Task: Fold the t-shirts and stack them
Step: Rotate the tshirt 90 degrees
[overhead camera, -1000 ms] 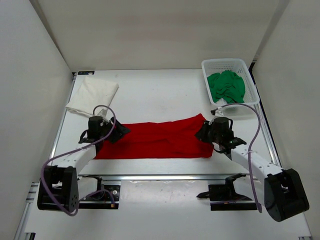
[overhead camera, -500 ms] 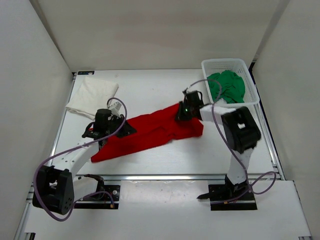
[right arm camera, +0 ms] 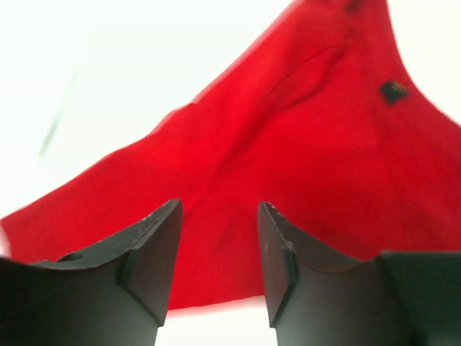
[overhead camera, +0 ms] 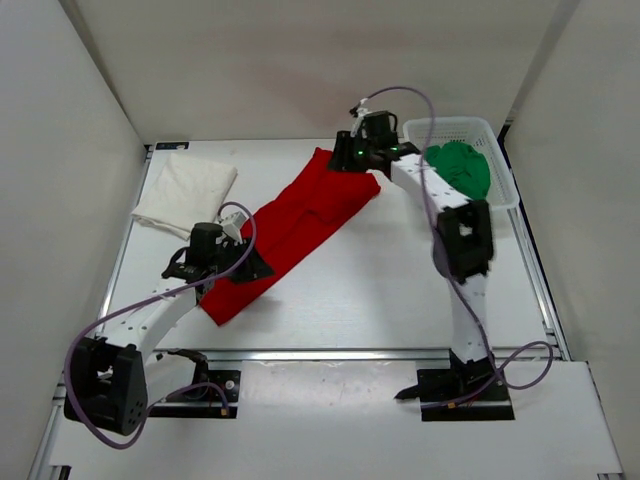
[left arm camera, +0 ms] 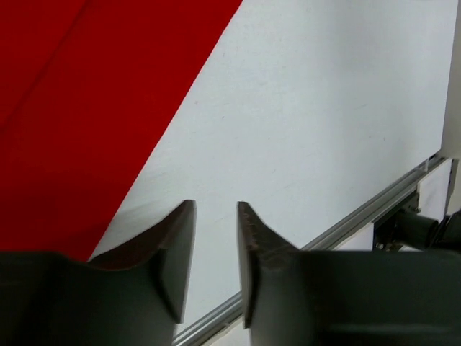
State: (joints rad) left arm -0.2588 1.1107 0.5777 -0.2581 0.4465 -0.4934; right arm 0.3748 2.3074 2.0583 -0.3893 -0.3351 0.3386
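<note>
The red t-shirt [overhead camera: 300, 220] lies folded into a long strip, running diagonally from front left to back centre. My left gripper [overhead camera: 258, 270] is at its near end, open and empty over bare table beside the red edge [left arm camera: 72, 108]. My right gripper [overhead camera: 342, 160] reaches far back over the strip's far end [right arm camera: 288, 144]. It is open, with the cloth below it and nothing between the fingers. The white t-shirt [overhead camera: 185, 190] lies folded at the back left. The green t-shirt [overhead camera: 455, 168] sits crumpled in the basket.
A white mesh basket [overhead camera: 450, 123] stands at the back right corner. A metal rail [overhead camera: 330, 353] runs along the table's front edge and shows below my left gripper [left arm camera: 360, 216]. White walls close in the left, back and right sides.
The red t-shirt swung from lying across the table to a diagonal. The right arm carried its right end to the back and let go. The left gripper narrowed but stayed open.
</note>
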